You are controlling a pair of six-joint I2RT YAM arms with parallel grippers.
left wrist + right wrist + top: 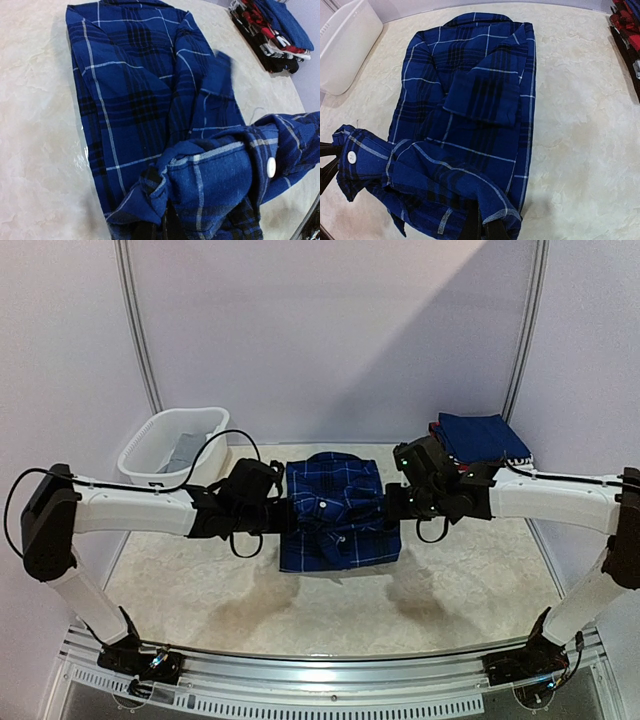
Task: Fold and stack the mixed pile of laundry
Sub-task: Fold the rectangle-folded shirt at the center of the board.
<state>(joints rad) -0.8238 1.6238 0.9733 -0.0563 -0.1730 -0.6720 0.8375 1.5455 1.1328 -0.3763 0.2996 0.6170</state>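
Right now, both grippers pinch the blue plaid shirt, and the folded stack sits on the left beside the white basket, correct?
Not quite. The folded stack sits at the far right, away from the white basket on the left, as the top view shows. The left gripper and right gripper do both pinch the blue plaid shirt.

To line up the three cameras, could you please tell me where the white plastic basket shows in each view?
Top external: white plastic basket at the far left, mid-height.
Left wrist: not in view.
Right wrist: upper left corner, cut off by the edge.
Shared landmark: the blue plaid shirt, in all three.
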